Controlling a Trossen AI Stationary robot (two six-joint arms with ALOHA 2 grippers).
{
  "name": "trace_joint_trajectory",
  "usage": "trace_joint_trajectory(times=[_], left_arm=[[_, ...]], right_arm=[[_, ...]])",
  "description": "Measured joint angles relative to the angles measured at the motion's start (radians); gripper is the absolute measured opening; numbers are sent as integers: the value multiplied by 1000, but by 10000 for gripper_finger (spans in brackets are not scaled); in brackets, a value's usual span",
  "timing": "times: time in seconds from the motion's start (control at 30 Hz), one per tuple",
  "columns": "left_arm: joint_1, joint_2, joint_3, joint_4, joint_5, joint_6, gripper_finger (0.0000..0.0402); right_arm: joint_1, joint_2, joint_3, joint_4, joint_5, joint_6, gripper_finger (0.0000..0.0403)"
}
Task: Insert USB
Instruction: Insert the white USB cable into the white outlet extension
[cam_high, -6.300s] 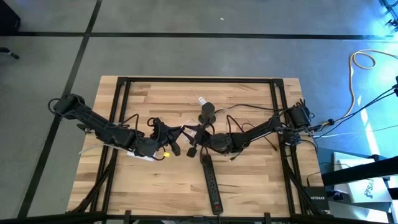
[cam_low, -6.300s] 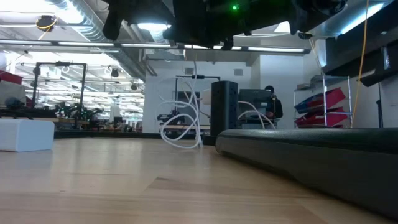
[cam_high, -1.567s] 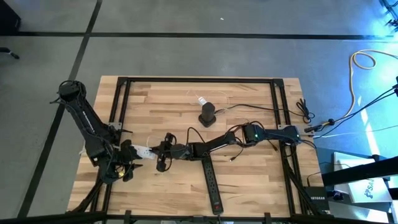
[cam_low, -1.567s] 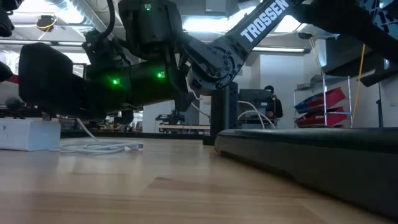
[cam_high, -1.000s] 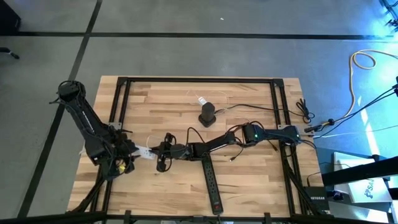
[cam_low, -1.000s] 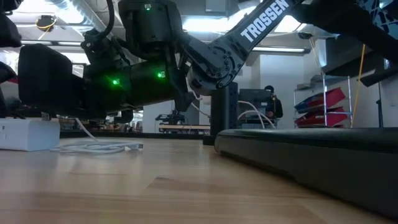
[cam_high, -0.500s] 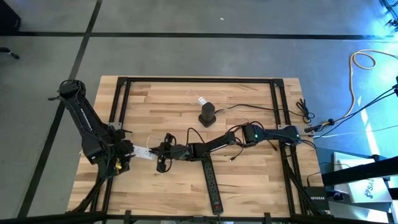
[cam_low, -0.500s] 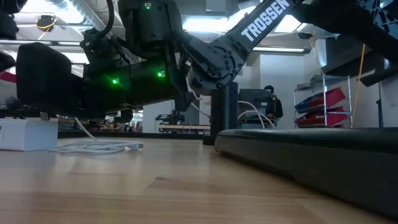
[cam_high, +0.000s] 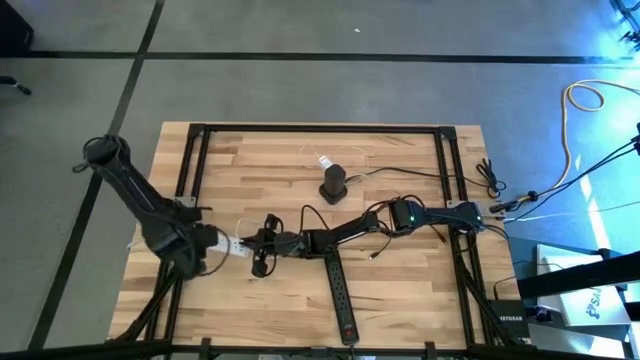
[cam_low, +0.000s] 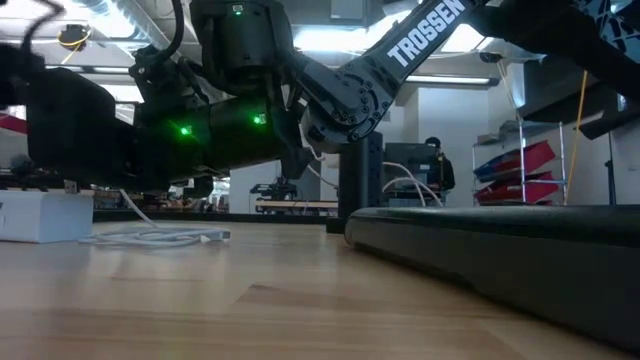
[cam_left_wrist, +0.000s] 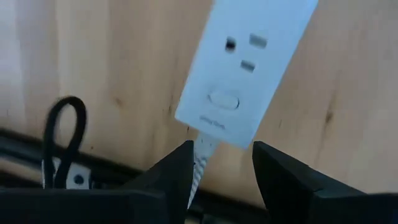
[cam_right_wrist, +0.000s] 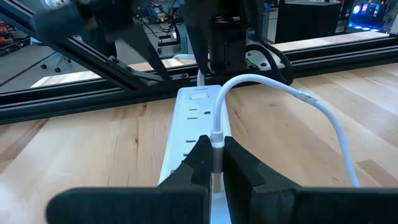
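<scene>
Right tool (cam_right_wrist: 212, 163) is gripping the white USB plug (cam_right_wrist: 216, 138) over the white power strip (cam_right_wrist: 191, 124); left tool (cam_left_wrist: 219, 171) is hovering spread apart.

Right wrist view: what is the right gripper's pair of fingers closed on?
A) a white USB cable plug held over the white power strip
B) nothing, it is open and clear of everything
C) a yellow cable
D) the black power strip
A: the right gripper pinches the white USB cable by its plug, directly above the white power strip.
</scene>
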Motion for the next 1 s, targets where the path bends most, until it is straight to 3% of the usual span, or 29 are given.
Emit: trace_joint_trajectory(times=[0.07,0.17,0.3,0.57,1.0], left_arm=[[41,44,-1,10,34,85,149],[75,76,2,10,-3,155,149],[76,72,13,10,-64,214,149],[77,74,-8,42,-56,324,149],[79,72,-4,171,89,268,149]], right_arm=[[0,0,0,0,0,0,0],[0,0,0,-2,-4,0,0],[-2,-1,0,-5,-8,0,0],[2,-1,0,-3,-18,-9,0],[14,-1,0,7,-25,-29,0]])
